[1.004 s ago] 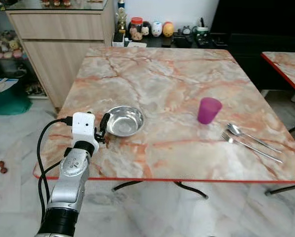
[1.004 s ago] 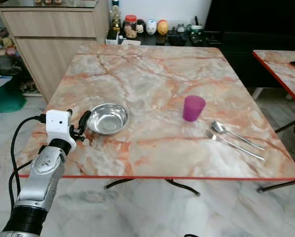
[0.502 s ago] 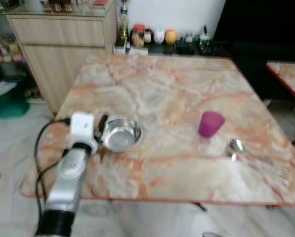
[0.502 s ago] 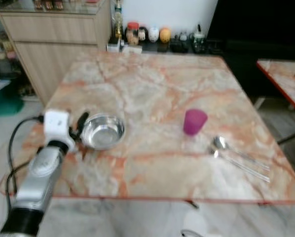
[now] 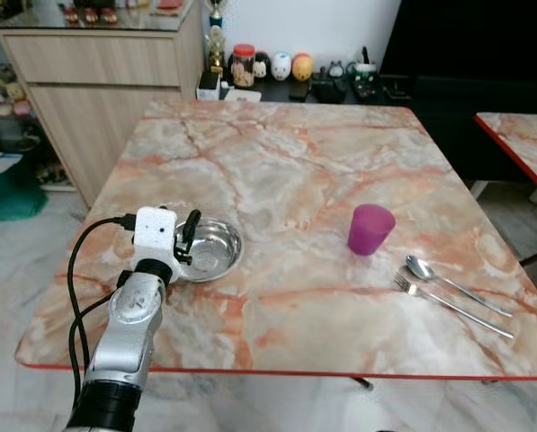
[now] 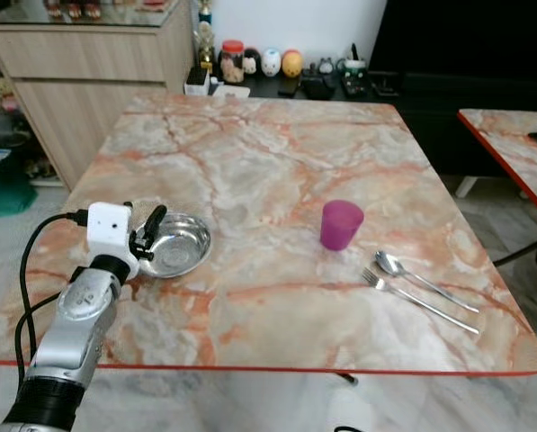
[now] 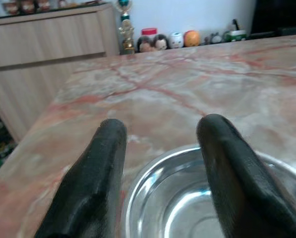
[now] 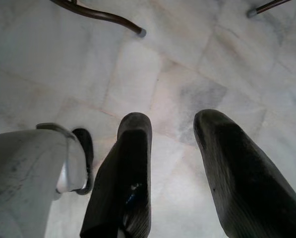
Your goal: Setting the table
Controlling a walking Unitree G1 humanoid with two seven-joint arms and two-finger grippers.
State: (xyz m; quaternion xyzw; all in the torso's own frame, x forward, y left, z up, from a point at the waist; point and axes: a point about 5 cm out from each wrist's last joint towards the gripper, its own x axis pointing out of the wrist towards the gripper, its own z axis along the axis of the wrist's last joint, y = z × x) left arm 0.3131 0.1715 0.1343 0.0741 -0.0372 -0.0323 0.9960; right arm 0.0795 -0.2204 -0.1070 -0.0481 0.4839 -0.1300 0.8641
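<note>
A square table (image 5: 286, 171) with a glossy marble-patterned top, cream veined in orange and edged in red, carries the setting. Near its left front part sits a shallow round steel bowl (image 5: 210, 256), its polished inside throwing back bright highlights. Toward the right stands a small purple cup (image 5: 370, 229), matte plastic by the look, tapering toward its base and upright. Right of the cup and nearer the front edge lie a metal spoon (image 5: 434, 274) and a metal fork (image 5: 448, 304), side by side and close together, handles angled toward the right front corner.

The left hand (image 5: 185, 241), at the end of a silver arm with a white camera block and a black cable looping beside it, is at the bowl's left rim. In the left wrist view its two long black fingers (image 7: 95, 178) are spread apart, rounded and faintly textured, and one crosses over the bowl's (image 7: 197, 198) rim while the other lies outside it over the table; whether either finger touches the metal cannot be told.

The right hand (image 8: 170, 148) hangs idle over a pale marbled tile floor (image 8: 187, 59), its ribbed black fingers held apart with nothing between them.

Behind the table stands a light wooden cabinet (image 5: 106, 81), and a row of small jars and figurines (image 5: 268, 67) lines a dark low shelf.
</note>
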